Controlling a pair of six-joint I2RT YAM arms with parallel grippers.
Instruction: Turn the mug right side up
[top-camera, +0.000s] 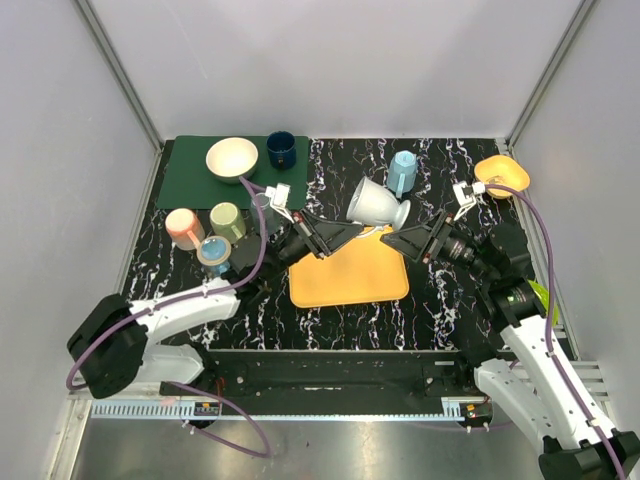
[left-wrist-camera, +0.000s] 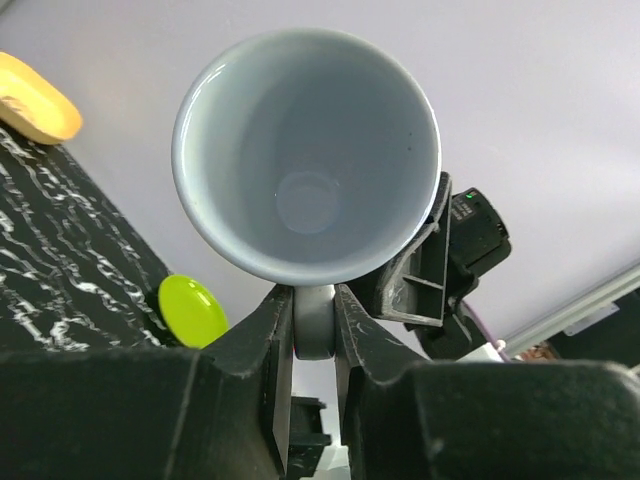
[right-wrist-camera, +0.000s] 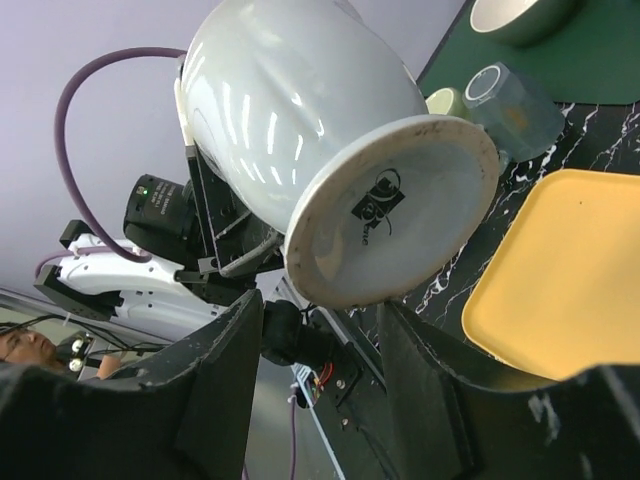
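Note:
The white mug (top-camera: 378, 203) hangs tilted in the air above the orange tray (top-camera: 348, 272), its mouth toward the left arm and its foot toward the right arm. My left gripper (top-camera: 345, 232) is shut on the mug's handle (left-wrist-camera: 314, 320), which sits pinched between the two jaws below the open mouth (left-wrist-camera: 305, 150). My right gripper (top-camera: 408, 240) is open, its jaws spread just under the mug's round foot (right-wrist-camera: 390, 225); whether a finger touches the foot's rim I cannot tell. The right gripper (right-wrist-camera: 320, 340) holds nothing.
A green mat (top-camera: 190, 180) at the back left carries a cream bowl (top-camera: 231, 158) and a dark blue mug (top-camera: 281, 150). Pink (top-camera: 184, 227), green (top-camera: 227, 220) and blue (top-camera: 213, 251) cups stand at the left. A light blue mug (top-camera: 402, 172) and a yellow bowl (top-camera: 503, 176) sit at the back right.

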